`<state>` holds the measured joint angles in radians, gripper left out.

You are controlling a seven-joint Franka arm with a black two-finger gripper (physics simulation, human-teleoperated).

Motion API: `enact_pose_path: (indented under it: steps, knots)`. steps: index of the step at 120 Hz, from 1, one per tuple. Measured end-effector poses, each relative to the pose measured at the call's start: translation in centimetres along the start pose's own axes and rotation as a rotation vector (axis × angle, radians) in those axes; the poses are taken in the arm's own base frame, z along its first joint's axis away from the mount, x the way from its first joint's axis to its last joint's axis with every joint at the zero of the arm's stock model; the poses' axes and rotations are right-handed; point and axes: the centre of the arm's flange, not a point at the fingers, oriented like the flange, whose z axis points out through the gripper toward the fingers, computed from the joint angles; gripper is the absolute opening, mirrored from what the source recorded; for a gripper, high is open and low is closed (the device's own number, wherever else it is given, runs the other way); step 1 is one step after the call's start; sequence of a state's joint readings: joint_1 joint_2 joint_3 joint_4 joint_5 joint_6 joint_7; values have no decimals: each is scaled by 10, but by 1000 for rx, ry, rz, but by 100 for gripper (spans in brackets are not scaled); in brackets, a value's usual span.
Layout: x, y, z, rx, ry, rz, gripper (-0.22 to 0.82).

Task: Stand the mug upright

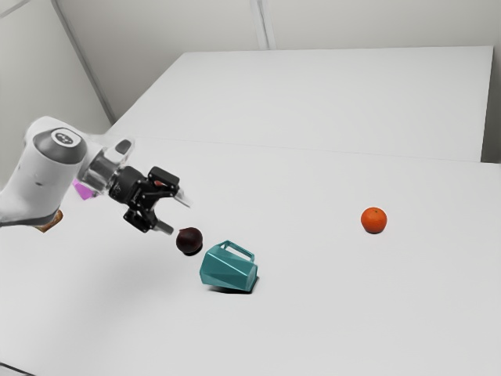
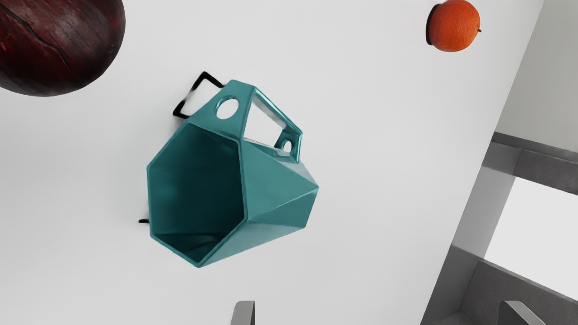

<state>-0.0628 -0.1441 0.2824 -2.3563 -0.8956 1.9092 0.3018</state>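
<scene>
We are spotting a round emblem [image 1: 65, 138] on our arm [image 1: 37, 184], its marks being too small for reading. The table [image 1: 313, 321] is offering open room between the mug [image 1: 227, 270] and the orange [image 1: 374, 220], its far edge running well beyond them. We are angling our gripper [image 1: 178, 217] downward, its fingers standing apart. The mug is lying on its side near a dark round fruit [image 1: 189, 240], its mouth facing us.

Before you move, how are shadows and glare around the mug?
Exterior view: thin dark shadow under the mug, soft grey shading on the table. Wrist view: hard black outline beside the handle, likely its shadow; mug interior dark; black crescent at the orange; no strong glare.
</scene>
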Motion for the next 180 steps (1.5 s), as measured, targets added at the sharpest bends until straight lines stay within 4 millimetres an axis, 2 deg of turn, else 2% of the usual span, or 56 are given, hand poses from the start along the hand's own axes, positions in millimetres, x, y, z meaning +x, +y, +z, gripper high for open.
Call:
enact_pose_path:
  steps: [19,40,54,99,105,122,136,153,180]
  knots:
    - [6,-31,29,-78,37,-9,59]
    - [15,-48,62,-122,31,23,59]
    - [13,-51,78,-145,22,61,59]
    - [4,-39,110,-186,9,195,58]
    - [4,-38,112,-187,10,208,53]
    - [3,-40,113,-190,16,233,18]
    - [4,-41,110,-197,30,246,0]
    - [4,-43,108,-202,40,258,-10]
    - [4,-36,108,-197,44,290,-15]
